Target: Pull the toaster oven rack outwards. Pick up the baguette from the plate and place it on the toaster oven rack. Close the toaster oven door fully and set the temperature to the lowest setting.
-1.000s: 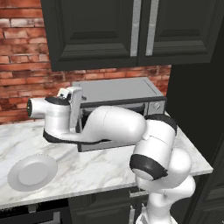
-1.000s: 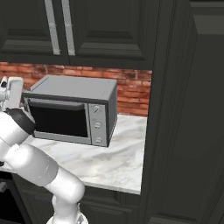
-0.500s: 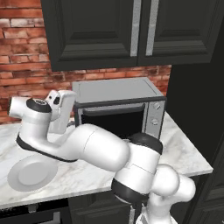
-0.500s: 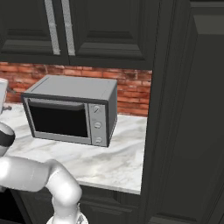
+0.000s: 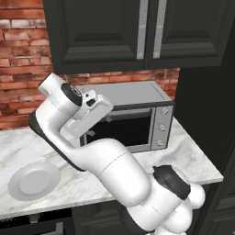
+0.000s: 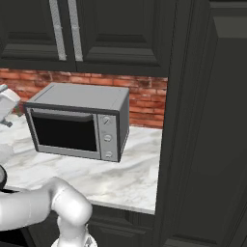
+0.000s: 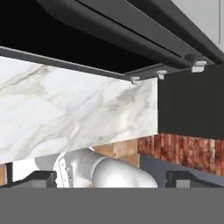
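Note:
The grey toaster oven (image 5: 137,120) (image 6: 79,126) stands on the marble counter against the brick wall. Its toaster oven door (image 6: 65,131) is shut, dark glass facing out, bar handle along the top edge. The toaster oven rack is hidden behind that glass. Three small knobs (image 6: 107,137) sit on the right panel. A round white plate (image 5: 34,180) lies at the counter's front left, with nothing on it. The baguette is out of view. My gripper (image 5: 93,114) (image 7: 111,178) hangs in front of the oven's upper left corner, open and holding nothing.
Dark wall cabinets (image 5: 137,32) hang low over the oven. A tall dark cabinet (image 6: 207,120) closes off the counter's right end. My own arm (image 5: 110,170) arches over the counter between plate and oven. Bare marble (image 6: 130,169) lies in front of and right of the oven.
The arm has folded upward, and the hand has moved right from above the plate side to the oven's front left corner. The jaws stay open. Oven and plate have not moved.

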Robot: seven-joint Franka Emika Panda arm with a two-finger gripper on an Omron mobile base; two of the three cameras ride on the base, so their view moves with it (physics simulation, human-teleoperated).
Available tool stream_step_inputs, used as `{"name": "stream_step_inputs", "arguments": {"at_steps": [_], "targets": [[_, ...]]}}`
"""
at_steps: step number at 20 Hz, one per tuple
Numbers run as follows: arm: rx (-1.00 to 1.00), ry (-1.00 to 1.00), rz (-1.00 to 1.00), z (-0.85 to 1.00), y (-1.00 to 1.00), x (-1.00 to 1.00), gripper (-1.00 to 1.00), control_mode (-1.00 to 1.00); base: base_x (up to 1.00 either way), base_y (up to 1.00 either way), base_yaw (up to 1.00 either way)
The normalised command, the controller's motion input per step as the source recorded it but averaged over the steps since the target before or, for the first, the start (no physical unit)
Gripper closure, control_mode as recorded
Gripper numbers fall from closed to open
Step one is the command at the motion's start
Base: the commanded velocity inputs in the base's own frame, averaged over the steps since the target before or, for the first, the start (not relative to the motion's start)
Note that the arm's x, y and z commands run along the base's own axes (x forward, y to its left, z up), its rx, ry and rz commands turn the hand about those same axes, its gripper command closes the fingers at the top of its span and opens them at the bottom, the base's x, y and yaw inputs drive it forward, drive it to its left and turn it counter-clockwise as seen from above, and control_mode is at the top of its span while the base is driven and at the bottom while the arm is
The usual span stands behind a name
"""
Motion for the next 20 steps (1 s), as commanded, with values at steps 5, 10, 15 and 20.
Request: {"name": "stream_step_inputs", "arguments": {"at_steps": [5, 10, 15, 20], "targets": [[0.52, -0.18, -0.06, -0.08, -0.77, -0.62, -1.0, -1.0, 0.0, 0.0, 0.0], [0.52, -0.27, -0.1, -0.1, -0.66, -0.08, -1.0, -1.0, 0.0, 0.0, 0.0], [0.38, -0.4, -0.14, -0.11, -0.52, 0.11, -1.0, -1.0, 0.0, 0.0, 0.0], [0.23, -0.42, -0.16, 0.0, -0.62, 0.0, -1.0, -1.0, 0.0, 0.0, 0.0]]}}
